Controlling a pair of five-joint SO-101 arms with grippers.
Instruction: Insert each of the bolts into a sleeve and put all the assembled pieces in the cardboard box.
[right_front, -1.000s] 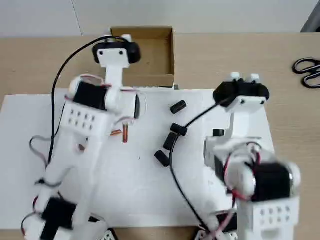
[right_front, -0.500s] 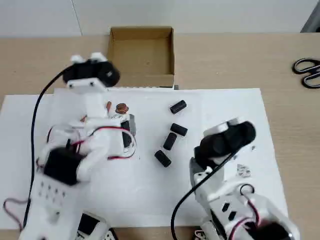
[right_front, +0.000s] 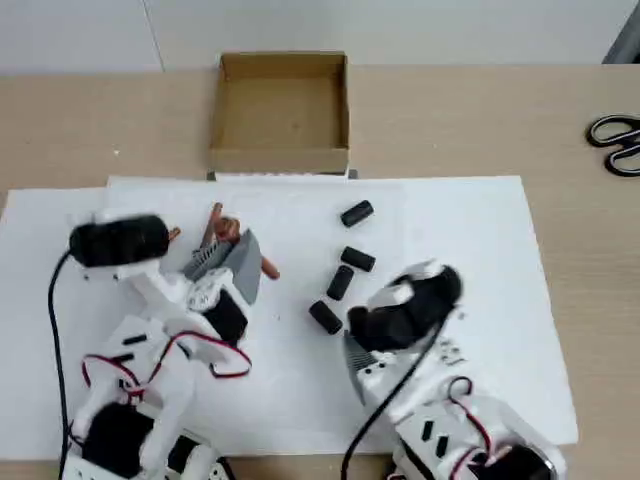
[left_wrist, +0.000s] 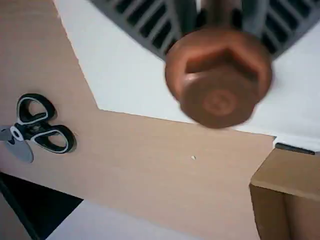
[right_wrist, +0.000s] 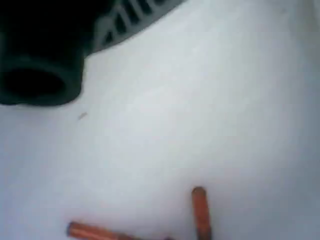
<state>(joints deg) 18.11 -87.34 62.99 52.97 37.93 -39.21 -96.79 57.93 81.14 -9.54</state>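
Right now the left pincer (right_front: 228, 252) sits low over the white sheet (right_front: 480, 215), its grey jaws pinching a copper-coloured bolt (left_wrist: 218, 77). The bolt's six-sided head points back toward the wrist, and its shaft runs in between the jaws. Across from it, the right pincer (right_wrist: 85, 40) hangs over the near right part of the sheet and pinches a black sleeve (right_wrist: 40, 80). That sleeve is off the paper, with its open end facing the wrist camera. A couple of loose bolts (right_wrist: 200, 215) lie flat on the sheet, well apart from the sleeve and close to the left pincer. Four spare sleeves (right_front: 357, 259) lie scattered on the paper between the two arms: three bunched near one another and the fourth a little farther back toward the cardboard box (right_front: 280, 158). The box stands open at the far edge of the sheet, on the wooden surface (right_front: 470, 120), and nothing can be seen inside it. A pair of scissors (right_front: 615, 140) rests off to the far right of the surface, clear of the paper.
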